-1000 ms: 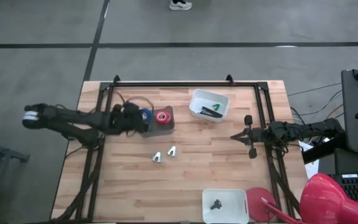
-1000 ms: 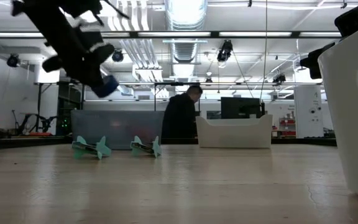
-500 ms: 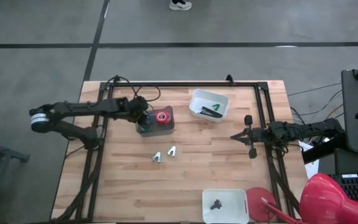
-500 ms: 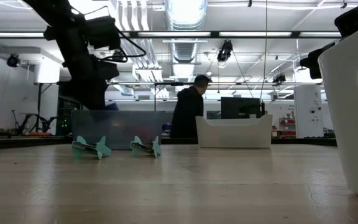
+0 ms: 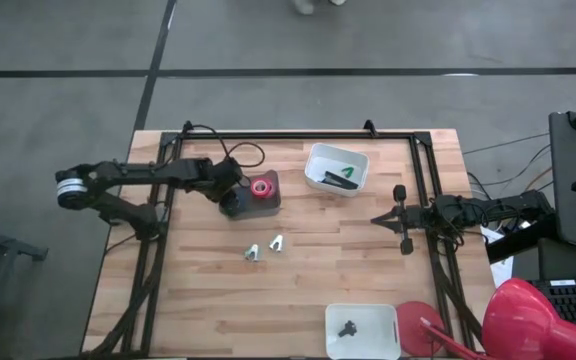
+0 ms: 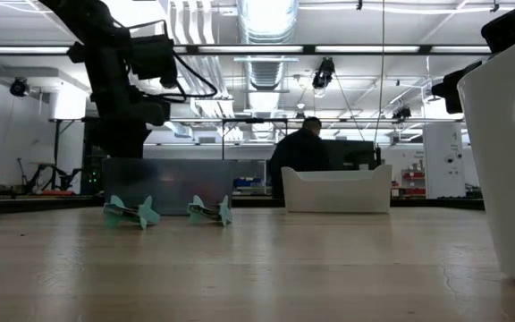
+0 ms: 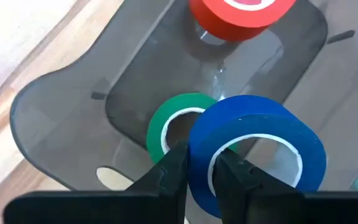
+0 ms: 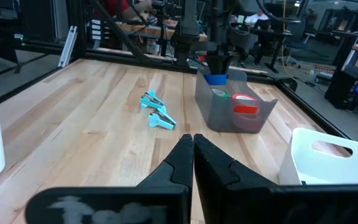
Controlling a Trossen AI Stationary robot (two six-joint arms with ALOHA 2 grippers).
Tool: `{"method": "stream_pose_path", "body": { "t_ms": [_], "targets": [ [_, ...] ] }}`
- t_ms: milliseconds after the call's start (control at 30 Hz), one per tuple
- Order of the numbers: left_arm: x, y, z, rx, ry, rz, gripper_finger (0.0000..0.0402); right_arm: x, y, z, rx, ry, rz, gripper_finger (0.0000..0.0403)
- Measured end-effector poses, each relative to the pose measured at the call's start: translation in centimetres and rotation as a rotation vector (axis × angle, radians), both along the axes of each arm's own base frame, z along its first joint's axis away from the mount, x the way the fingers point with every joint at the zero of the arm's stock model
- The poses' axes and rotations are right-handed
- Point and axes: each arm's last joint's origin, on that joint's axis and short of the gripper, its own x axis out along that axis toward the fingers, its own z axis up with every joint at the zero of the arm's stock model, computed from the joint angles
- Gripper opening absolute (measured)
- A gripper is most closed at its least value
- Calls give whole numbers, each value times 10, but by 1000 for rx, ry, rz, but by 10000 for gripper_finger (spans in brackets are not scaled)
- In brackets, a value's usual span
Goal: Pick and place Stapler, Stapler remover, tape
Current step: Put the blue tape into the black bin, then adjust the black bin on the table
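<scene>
red lamp (image 5: pixel 523 322) table corner | person (image 6: pixel 304 159) behind table

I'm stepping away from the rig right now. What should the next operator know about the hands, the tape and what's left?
Left hand: over the grey bin, gripping the blue tape by its wall; not released.
Right hand: shut, empty, parked at the table's right edge.
Done: red tape and green tape in the grey bin.
Left: drop blue. Two teal stapler removers lie mid-table. White bin holds dark items I can't identify.
</scene>
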Motion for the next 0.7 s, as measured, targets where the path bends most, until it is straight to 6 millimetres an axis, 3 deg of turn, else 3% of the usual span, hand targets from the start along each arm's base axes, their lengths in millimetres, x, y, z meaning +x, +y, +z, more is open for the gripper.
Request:
{"method": "stream_pose_path", "body": {
  "t_ms": [133,400,533,700],
  "targets": [
    [0,0,0,-5,-3,16,75,0,0,0,0,0,0,8],
    [2,2,4,45,-1,37,139,0,0,0,-2,0,1,8],
    [9,3,18,67,-43,-22,155,0,0,0,-2,0,0,8],
    [28,-7,50,96,-178,-69,154,0,0,0,-1,0,1,8]
  ]
}}
